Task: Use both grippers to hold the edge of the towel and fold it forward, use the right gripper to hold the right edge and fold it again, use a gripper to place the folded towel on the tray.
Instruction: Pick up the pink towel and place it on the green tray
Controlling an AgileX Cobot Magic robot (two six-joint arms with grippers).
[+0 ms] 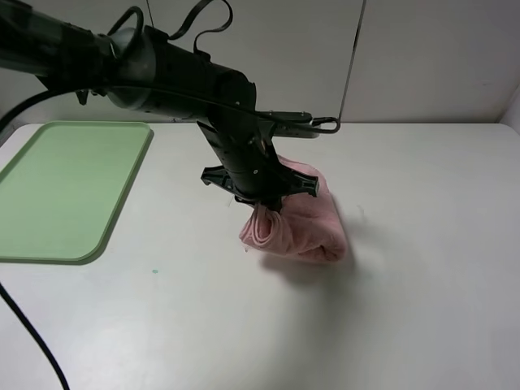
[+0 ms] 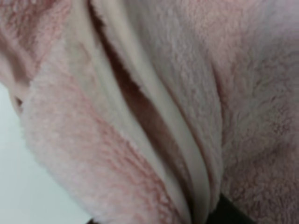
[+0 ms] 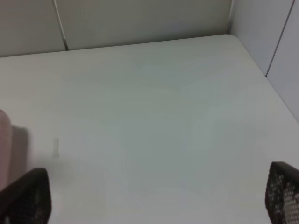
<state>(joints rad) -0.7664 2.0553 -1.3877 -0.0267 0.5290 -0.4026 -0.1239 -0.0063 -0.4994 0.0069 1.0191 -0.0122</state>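
Note:
The pink towel [image 1: 305, 223] lies folded in a thick bundle at the middle of the white table. My left gripper [image 1: 262, 203] has reached across to it and is shut on the bundle's left edge, which is raised a little off the table. In the left wrist view the towel's [image 2: 154, 107] layered folds fill the frame, and only a dark bit of a finger [image 2: 229, 212] shows. My right gripper [image 3: 155, 198] is open and empty over bare table; a sliver of the towel [image 3: 3, 140] shows at that frame's edge. The right arm is out of the exterior view.
A light green tray [image 1: 65, 187] lies at the table's left side, with nothing on it. A grey wall stands behind the table's far edge. A black cable hangs at the front left corner [image 1: 32, 341].

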